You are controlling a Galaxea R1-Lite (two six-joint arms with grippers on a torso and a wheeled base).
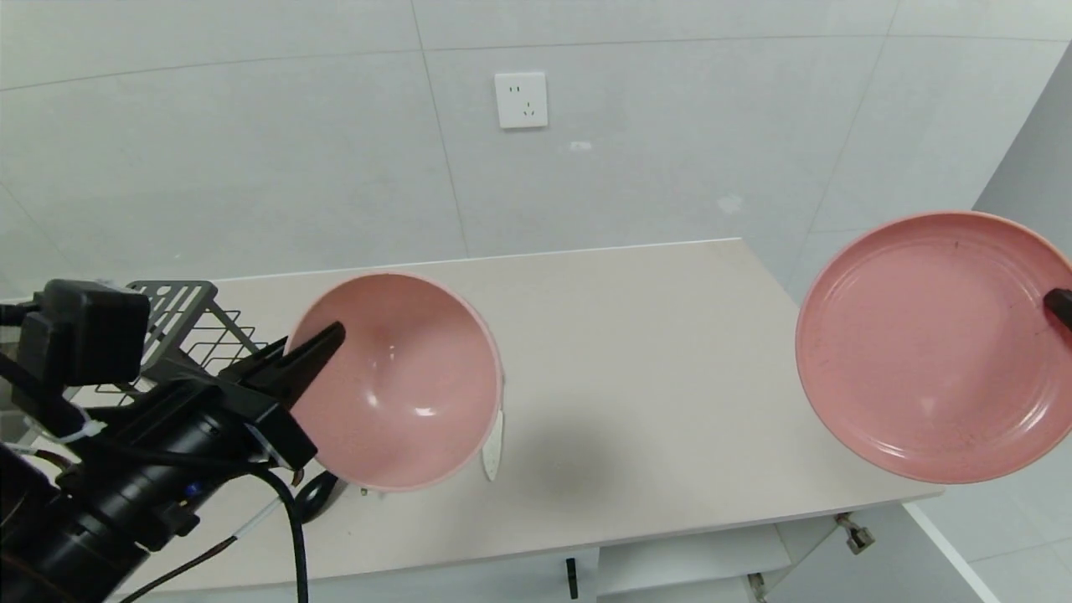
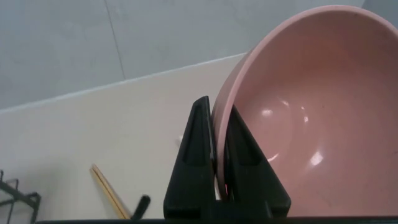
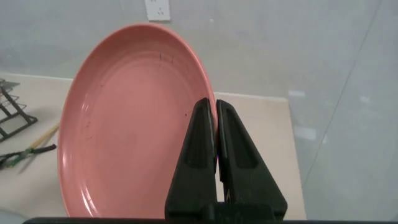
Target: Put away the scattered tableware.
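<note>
The left gripper [image 2: 217,112] pinches the rim of the pink bowl [image 1: 402,385], held tilted above the table's [image 1: 670,335] 9 o'clock side. The right gripper [image 3: 212,107], mostly cut off in the head view, is pressed onto the pink plate [image 1: 930,343] at 3 o'clock, past the table edge. The bowl half hides a white utensil [image 1: 494,448]. Chopsticks [image 2: 109,193] lie near the wire rack [image 1: 180,314] at 10 o'clock.

The bowl [image 1: 402,385] is held in the left gripper [image 1: 331,335] over the left part of the table [image 1: 653,368], with the rack [image 1: 188,322] behind and left of it. The plate [image 1: 930,343] is held in the right gripper [image 3: 214,106] at the table's right edge, well apart from the bowl. Chopsticks [image 2: 109,190] are laid on the table near the rack.
</note>
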